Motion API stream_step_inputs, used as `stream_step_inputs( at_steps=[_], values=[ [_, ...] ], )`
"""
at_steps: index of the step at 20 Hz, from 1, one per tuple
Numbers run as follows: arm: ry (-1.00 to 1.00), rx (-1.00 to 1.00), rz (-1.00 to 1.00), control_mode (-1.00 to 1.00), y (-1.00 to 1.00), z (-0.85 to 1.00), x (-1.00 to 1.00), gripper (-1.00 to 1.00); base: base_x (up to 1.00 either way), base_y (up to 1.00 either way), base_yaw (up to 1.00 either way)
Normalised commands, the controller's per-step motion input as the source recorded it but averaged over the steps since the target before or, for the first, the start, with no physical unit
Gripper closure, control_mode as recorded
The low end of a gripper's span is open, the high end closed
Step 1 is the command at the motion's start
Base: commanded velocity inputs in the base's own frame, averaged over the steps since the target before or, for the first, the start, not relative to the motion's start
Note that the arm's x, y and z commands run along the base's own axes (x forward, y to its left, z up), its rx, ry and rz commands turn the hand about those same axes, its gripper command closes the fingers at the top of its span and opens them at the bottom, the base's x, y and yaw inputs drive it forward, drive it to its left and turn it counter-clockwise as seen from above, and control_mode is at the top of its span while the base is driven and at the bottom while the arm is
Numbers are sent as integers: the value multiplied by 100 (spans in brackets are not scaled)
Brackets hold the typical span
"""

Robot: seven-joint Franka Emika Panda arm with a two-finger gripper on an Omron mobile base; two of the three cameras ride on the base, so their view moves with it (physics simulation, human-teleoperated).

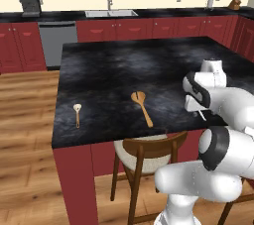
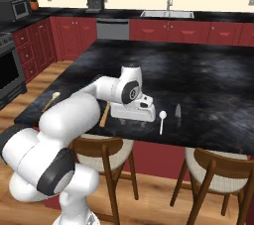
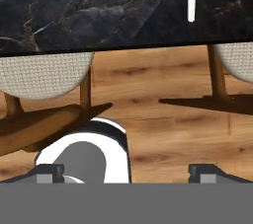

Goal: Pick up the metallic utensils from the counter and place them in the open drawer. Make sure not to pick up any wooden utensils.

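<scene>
Silvery spoon (image 2: 161,121) just right of hand (image 2: 149,111) | hand spread, empty | counter (image 2: 208,85)

No words, labels, brands, numbers or signs can be read on anything that is seen in these pictures.

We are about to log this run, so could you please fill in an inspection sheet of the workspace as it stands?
Surface: counter, glossy black marbled stone on a dark red base.
Job's things: thin metal spoon and darker grey utensil lie near the front edge, apart, untouched.
Clutter: orange-brown wooden spoon and small pale-headed spoon also on the counter.
Grippers: gripper open, empty, hanging over the counter's front edge.
Cables: nothing seen.
Surroundings: wooden stools under the front edge; sink and coffee machine on the back counter.
</scene>
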Motion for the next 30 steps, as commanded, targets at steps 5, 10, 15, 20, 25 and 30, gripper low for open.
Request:
stream_step_inputs(
  at_steps=[5, 10, 15, 20, 25, 30],
  values=[
    [0, 0, 0, -100, -44, -26, 39, -100, 0, 0, 0],
    [0, 2, 0, -100, -28, -24, 39, -100, 0, 0, 0],
    [0, 2, 0, -100, -23, -39, 37, -100, 0, 0, 0],
    [0, 0, 0, -100, -12, -44, 41, -100, 0, 0, 0],
    [0, 0, 0, -100, -13, -36, 56, -100, 0, 0, 0],
    [0, 0, 0, -100, -17, -34, 59, -100, 0, 0, 0]
  ],
)
